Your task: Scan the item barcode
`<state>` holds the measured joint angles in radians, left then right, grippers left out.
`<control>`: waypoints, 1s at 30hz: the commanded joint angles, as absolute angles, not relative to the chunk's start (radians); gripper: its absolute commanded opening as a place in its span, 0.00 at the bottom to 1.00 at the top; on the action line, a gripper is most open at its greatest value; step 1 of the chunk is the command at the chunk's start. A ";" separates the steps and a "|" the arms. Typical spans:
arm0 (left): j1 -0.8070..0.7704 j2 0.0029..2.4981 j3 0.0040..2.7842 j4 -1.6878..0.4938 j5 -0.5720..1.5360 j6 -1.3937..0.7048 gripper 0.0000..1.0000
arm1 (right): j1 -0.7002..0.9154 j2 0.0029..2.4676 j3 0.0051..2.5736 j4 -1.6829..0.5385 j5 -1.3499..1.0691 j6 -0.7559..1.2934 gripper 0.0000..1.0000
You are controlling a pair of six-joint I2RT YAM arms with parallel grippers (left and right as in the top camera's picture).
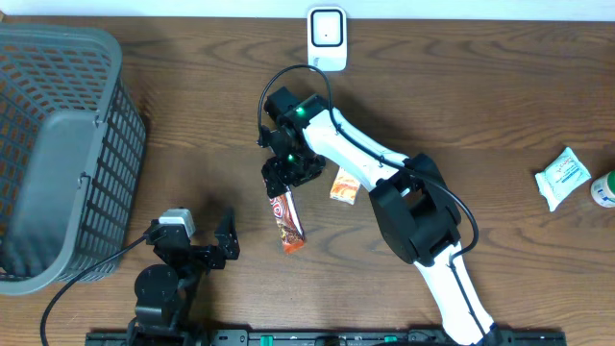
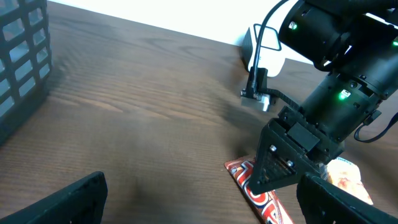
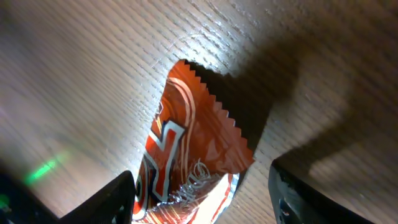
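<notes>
Overhead view: my right gripper (image 1: 285,179) stands nose-down over the top end of the long red-and-orange foil snack bar (image 1: 288,222), which lies flat on the brown wooden table (image 1: 480,106) near its centre, pointing away from the white box-shaped barcode scanner (image 1: 327,38) at the far edge, well apart. A smaller orange-and-white packet (image 1: 343,185) lies just beside my right wrist. My left gripper (image 1: 197,240) sits parked near the front edge, beside the grey plastic mesh basket (image 1: 58,144). Left wrist view: my left fingers are spread fully apart on nothing, looking across at the bar under the right arm. Right wrist view: my right fingers (image 3: 323,199) stand apart on either side of the bar's serrated end, clamping nothing yet; the near-side pad may brush the foil, but the shadow leaves that uncertain. Risks noted: the bar is thin and flat, so the pads may slide over it or catch only the crimped seal, letting it droop or twist on the lift. No barcode shows on the upper face, so it may reach the scanner turned the wrong way.
</notes>
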<state>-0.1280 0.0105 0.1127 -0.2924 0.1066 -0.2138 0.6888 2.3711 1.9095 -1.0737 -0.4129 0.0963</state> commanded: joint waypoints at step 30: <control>-0.125 0.004 0.099 -0.322 0.120 -0.223 0.98 | 0.634 2.318 1.959 -1.324 -0.003 0.183 0.01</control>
<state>-0.1276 0.0105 0.1127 -0.2924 0.1066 -0.2138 0.6540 2.3493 1.8919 -1.2907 -0.2882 0.1192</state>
